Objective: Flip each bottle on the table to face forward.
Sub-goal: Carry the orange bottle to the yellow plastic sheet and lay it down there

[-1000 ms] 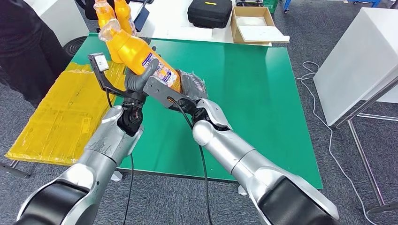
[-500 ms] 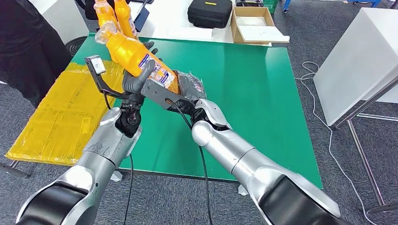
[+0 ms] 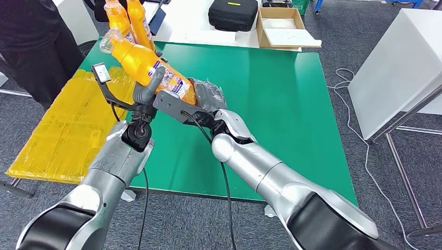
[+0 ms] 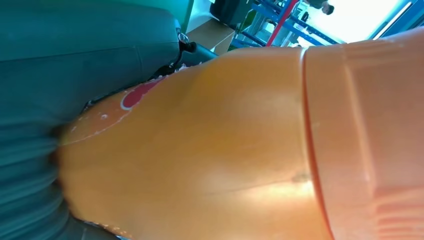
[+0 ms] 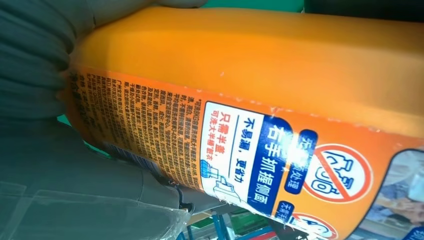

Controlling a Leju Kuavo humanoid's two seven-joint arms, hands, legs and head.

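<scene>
Bottles first: two upright orange bottles (image 3: 127, 21) stand at the far-left corner of the green table (image 3: 271, 99), close to its edge. Just in front of them a third orange detergent bottle (image 3: 148, 65) is held tilted in the air above the table's left part, cap end toward the far left, printed label facing up. The left hand (image 3: 147, 91) grips it around the middle — thumb raised across the label. The right hand (image 3: 208, 96) holds the bottle's base end, its fingers wrapped under it. A yellow taped sheet (image 3: 68, 130) lies on the table's left part, with a person in dark clothes (image 3: 31, 41) beside it. Rightward the green surface is bare — wide room out to the right edge. A black case (image 3: 233, 13) and an open cardboard box (image 3: 284, 26) sit past the far edge.
</scene>
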